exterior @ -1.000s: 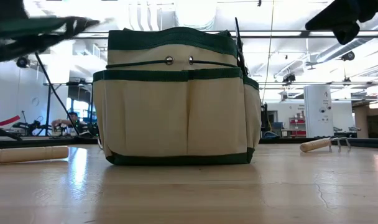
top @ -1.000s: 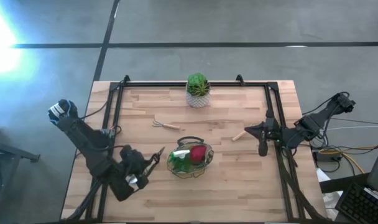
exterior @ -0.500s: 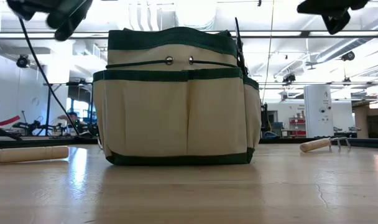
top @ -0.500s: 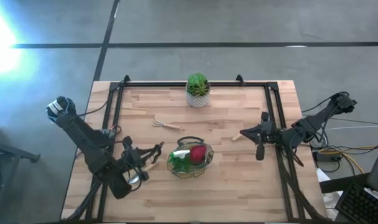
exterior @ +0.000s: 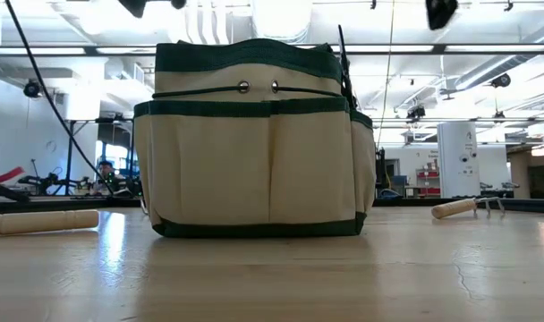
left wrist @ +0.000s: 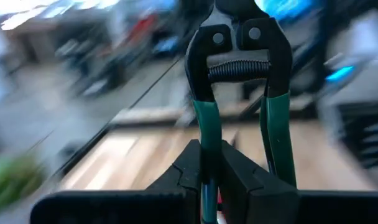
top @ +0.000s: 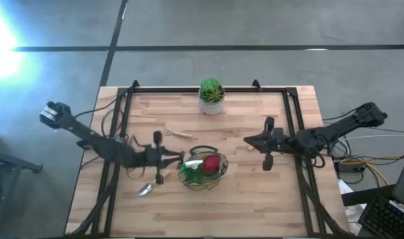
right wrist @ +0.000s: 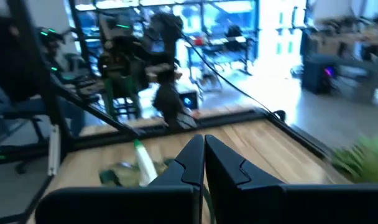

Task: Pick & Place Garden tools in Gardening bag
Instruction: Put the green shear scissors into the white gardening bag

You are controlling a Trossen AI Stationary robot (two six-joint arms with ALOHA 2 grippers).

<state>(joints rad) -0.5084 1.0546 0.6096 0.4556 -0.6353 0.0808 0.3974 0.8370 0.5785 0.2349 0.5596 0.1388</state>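
While my left gripper (top: 179,159) hangs above the table just left of the bag (top: 203,170), its fingers (left wrist: 190,163) are clamped on one green handle of a pair of shears (left wrist: 242,81), whose dark head and coiled spring stand up ahead of my wrist. My right gripper (top: 249,141) is pressed together with nothing between its fingers (right wrist: 195,158), and it hovers to the right of the bag, pointing left toward it. From above, the bag sits at the near middle of the table (top: 255,199), with a red item (top: 211,164) and something green showing in its open top. From table height the bag (exterior: 254,143) stands upright, beige with green trim, and a dark tool sticks up from its right side. A rake (top: 177,133) with a wooden handle lies on the boards left of centre, farther back than the bag. A trowel (top: 147,188) lies on the table near my left arm, left of the bag. A potted plant (top: 211,95) stands at the far edge, in the middle.
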